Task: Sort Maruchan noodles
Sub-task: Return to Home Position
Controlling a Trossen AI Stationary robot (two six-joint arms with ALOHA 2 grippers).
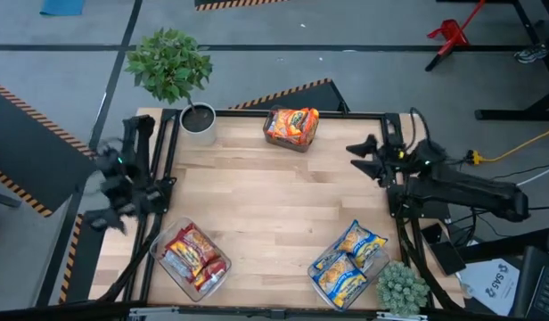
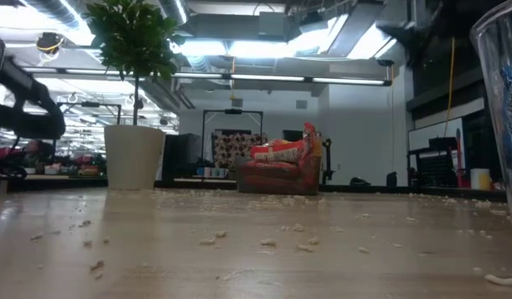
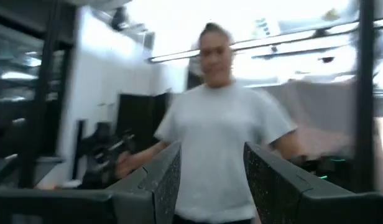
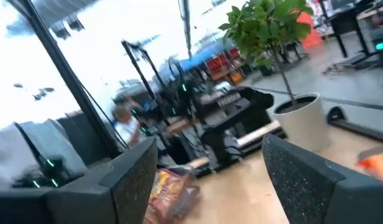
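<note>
Desk: pale wood planks, rectangular, dark frame.
Leafy plant in round white pot, far left corner; spiky succulent, near right corner.
Left claw off desk's left edge, released, empty. Right claw at right edge, same.
Crinkly glossy packs:
- orange packs in black bin, far edge
- red packs in left clear bin
- blue-yellow packs in right clear bin

Low view alone: crumbs scattered on wood.
Left and right wrist views: person, white shirt.
</note>
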